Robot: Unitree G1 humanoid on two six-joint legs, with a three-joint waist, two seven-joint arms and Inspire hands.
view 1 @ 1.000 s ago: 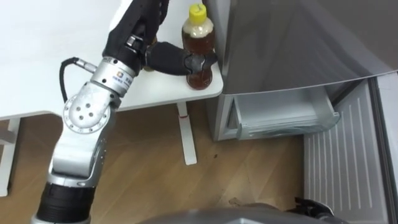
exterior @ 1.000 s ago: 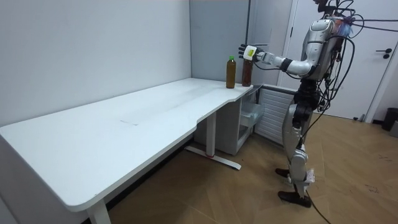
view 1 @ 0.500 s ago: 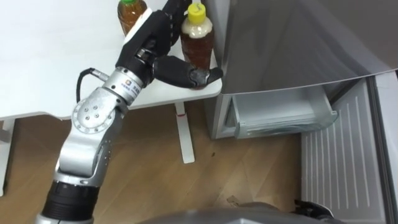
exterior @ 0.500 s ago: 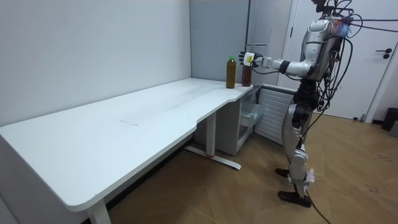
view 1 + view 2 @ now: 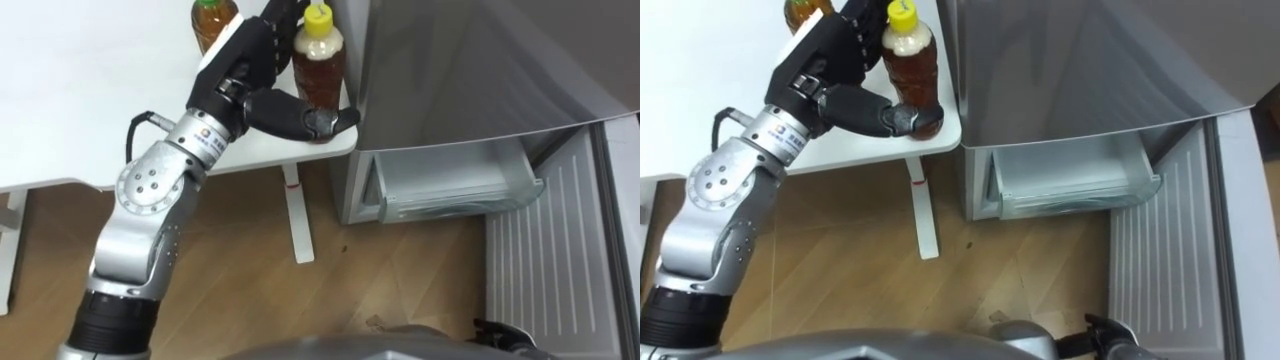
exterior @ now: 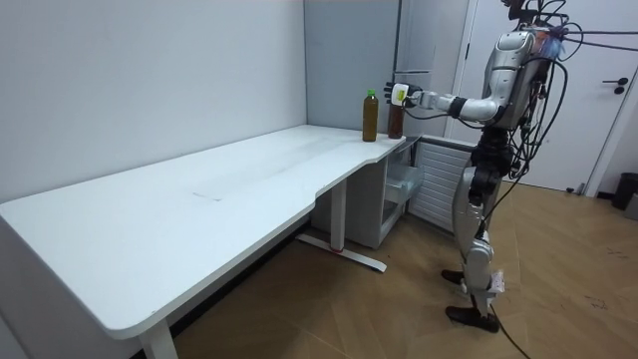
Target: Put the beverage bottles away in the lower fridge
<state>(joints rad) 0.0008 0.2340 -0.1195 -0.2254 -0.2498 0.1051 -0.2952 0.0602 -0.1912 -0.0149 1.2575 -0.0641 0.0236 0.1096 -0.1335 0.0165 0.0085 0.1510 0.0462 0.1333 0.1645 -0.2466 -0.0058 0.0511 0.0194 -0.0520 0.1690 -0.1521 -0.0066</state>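
A brown drink bottle with a yellow cap (image 5: 318, 62) stands upright on the white table's corner (image 5: 262, 148), right beside the grey fridge (image 5: 470, 70). My left hand (image 5: 248, 62) reaches in from the lower left and brackets the bottle. Its straight fingers (image 5: 283, 12) lie behind the bottle's upper left, and its thumb (image 5: 300, 115) stretches across the front of the base. The hand is open. A second brown bottle with a green cap (image 5: 210, 14) stands just left of the hand. A dark shape at the bottom edge looks like my right hand (image 5: 498, 332).
The lower fridge drawer (image 5: 455, 185) is pulled out, clear-walled and without contents. The open lower door (image 5: 560, 260) stretches down the right side. A white table leg (image 5: 298, 215) stands on the wooden floor. In the room view I stand at the table's far end by the fridge (image 6: 419, 60).
A second ago my left hand was raised with the thumb on the bottle; it came down and slid its fingers behind it. The view shifted a little. Nothing has moved in the last half second.
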